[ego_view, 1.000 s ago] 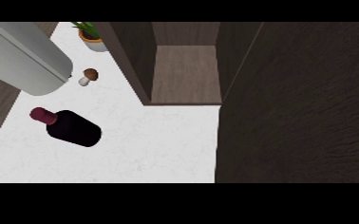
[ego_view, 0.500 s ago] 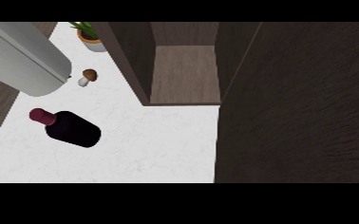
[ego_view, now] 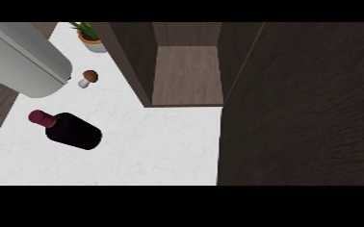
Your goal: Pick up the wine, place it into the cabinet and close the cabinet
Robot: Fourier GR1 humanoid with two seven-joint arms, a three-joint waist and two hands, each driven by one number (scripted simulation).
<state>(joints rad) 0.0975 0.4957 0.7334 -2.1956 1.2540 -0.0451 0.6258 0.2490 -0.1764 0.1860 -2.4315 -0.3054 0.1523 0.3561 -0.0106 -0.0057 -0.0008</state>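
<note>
The cabinet (ego_view: 186,74) stands open at the far side of the table (ego_view: 156,149), its dark door (ego_view: 298,106) swung across the view's right, so the task seems at its first step, the pick-up not yet begun; neither hand shows, so the fingers' state cannot be told. The wine (ego_view: 71,131) sits on the table at the left, well apart from the cabinet: a dark bottle with a maroon cap, untouched; next, a hand must reach it and curl round its body.

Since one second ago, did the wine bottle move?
No. The wine bottle lies at the same spot, below-left of the mushroom, its gap to the cabinet unchanged.
</note>
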